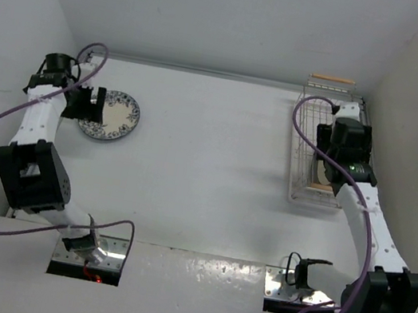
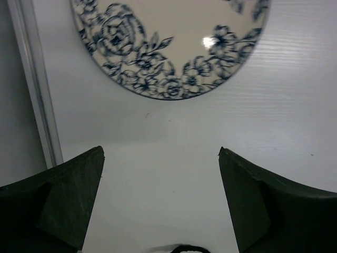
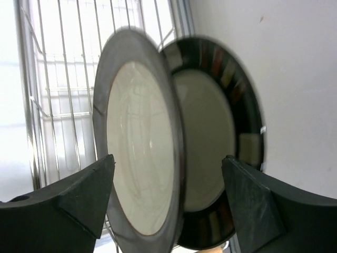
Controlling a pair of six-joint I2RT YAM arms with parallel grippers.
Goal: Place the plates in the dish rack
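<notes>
Blue floral plate (image 1: 111, 116): lies flat on the table (image 1: 214, 174) at far left, well apart from the dish rack (image 1: 297, 152); left gripper (image 2: 161, 151): hangs just beside its rim, jaws spread, gripping nothing. Plain dark-rimmed plate (image 3: 139, 153) and patch-rimmed plate (image 3: 218, 142): stand on edge, side by side, in the rack at far right. Right gripper (image 3: 168, 158): hovers at the pair, jaws spread wide to either side, contact with either plate not discernible.

bright light, glare on floral plate (image 2: 174, 37)
</notes>
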